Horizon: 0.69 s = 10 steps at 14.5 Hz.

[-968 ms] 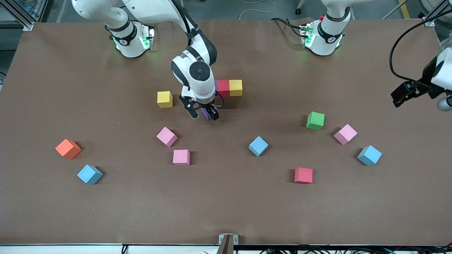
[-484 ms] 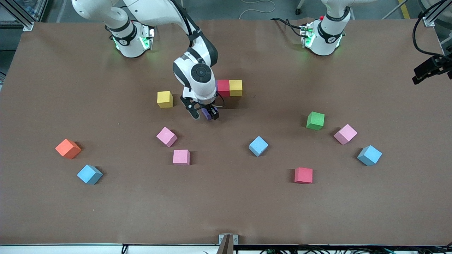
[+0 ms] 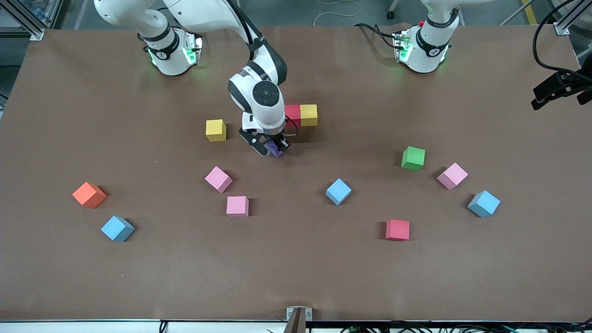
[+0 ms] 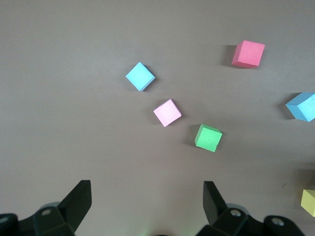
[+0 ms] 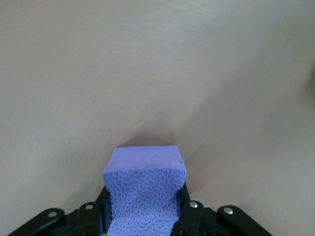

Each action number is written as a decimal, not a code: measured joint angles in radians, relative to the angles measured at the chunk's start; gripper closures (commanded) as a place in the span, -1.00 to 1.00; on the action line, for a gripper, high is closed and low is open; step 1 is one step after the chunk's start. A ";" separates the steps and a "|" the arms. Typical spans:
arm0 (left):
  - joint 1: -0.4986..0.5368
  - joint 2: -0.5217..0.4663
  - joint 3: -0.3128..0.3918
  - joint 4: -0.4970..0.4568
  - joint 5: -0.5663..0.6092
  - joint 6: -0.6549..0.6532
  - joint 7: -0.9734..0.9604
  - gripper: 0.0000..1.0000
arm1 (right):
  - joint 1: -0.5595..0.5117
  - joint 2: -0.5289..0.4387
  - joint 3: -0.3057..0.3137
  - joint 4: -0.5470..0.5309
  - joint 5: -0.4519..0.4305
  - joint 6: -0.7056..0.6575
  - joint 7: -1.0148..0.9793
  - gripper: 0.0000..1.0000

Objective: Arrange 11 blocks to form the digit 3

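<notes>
Toward the robots' edge of the brown paper-covered table, near its middle, the right tool is closed on a small purple foam cube, its fingers pressing the cube's two sides low over the table. Just beside it, toward the robots' bases, a red foam cube and a yellow foam cube touch in a short row, and a second yellow cube sits apart toward the right arm's end. Loose cubes lie scattered nearer the front edge: two pink, a light blue, a red, a green, another pink and two more blue, plus an orange one. The left tool waits high above the table edge at the left arm's end, jaws spread wide and empty, well to the side of the green cube.
</notes>
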 measured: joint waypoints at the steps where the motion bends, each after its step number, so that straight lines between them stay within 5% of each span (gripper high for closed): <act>1: -0.002 0.000 -0.006 0.000 0.000 0.002 0.000 -1.00 | 0.000 0.000 0.000 0.002 0.001 -0.008 -0.107 0.96; 5: -0.006 0.000 -0.020 0.000 0.000 0.009 0.000 -1.00 | -0.001 -0.005 0.000 0.009 0.003 -0.046 -0.480 0.96; 10: -0.009 0.001 -0.037 -0.002 0.000 0.014 0.000 -1.00 | 0.009 -0.034 0.006 0.015 0.000 -0.057 -0.568 0.95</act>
